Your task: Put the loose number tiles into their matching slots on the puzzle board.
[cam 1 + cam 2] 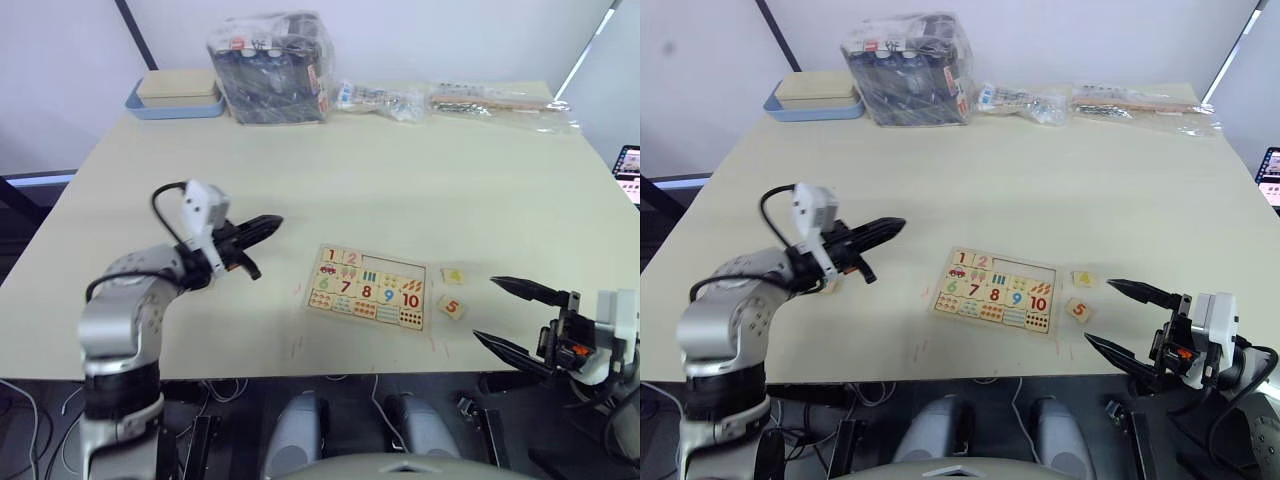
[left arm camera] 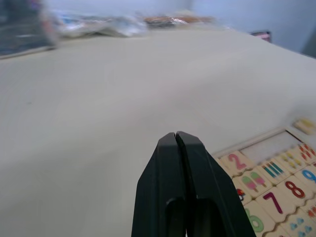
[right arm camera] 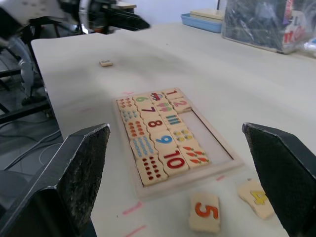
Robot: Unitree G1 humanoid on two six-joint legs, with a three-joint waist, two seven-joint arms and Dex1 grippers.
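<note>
The puzzle board (image 1: 318,278) lies near the table's front edge, with tiles 1 and 2 seated in its top row. The rest of that row is empty pale slots (image 3: 207,134). Two loose number tiles lie just right of the board: the yellow 4 (image 1: 453,275) and the orange 5 (image 1: 451,307). A third loose tile (image 3: 105,62) lies left of the board near my left gripper, its digit unreadable. My left gripper (image 1: 275,222) hovers shut and empty, left of the board. At the table's front right, beside the 5 tile, my right gripper (image 1: 484,308) is wide open and holds nothing.
A blue tray with a wooden lid (image 1: 175,95) and a plastic-wrapped box (image 1: 270,68) stand at the back left. Clear bags of small parts (image 1: 500,100) lie along the back edge. A lit screen (image 1: 628,165) sits off the table's right side.
</note>
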